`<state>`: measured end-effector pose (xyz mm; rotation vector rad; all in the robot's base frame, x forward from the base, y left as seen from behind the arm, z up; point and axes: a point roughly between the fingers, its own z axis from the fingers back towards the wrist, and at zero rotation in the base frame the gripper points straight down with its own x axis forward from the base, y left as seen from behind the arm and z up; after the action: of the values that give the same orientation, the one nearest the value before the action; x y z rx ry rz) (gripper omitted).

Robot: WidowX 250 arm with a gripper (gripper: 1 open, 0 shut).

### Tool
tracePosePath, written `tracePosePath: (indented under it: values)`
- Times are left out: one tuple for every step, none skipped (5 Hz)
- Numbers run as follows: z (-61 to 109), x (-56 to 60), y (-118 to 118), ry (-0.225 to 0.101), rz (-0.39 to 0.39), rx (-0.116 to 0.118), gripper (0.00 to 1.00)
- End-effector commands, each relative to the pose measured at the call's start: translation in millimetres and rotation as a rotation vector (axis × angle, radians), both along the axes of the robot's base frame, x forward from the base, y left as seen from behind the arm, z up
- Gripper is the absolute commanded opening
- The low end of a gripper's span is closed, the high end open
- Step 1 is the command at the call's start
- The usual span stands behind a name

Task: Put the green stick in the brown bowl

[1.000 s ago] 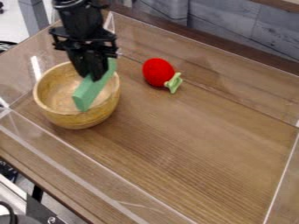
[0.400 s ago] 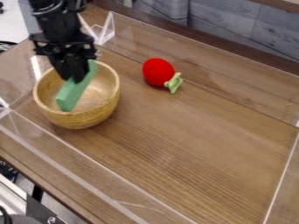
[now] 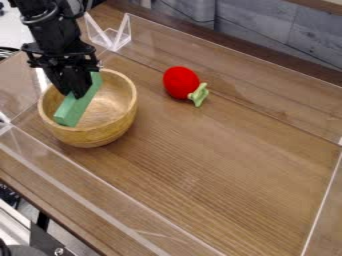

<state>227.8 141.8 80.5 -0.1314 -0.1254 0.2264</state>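
Black gripper [image 3: 74, 80] pointing straight down over the left part of the brown bowl [image 3: 112, 118], fingers clamped on the upper end of the green stick [image 3: 75, 106]. Stick tilted, lower end down inside the bowl near its left inner wall; contact with the wood impossible to tell. Bowl sitting on the wooden table [image 3: 214, 170] toward the left side. 1 red ball [image 3: 181, 81] with green leaf well apart to the right.
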Motion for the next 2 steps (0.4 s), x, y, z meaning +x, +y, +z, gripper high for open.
tracePosePath:
  values:
    - [6.6,-2.5,-4.1,-0.04,-0.027,0.019,0.0]
    - [8.9,-6.1,-10.1,-0.056,-0.046,0.02,0.0]
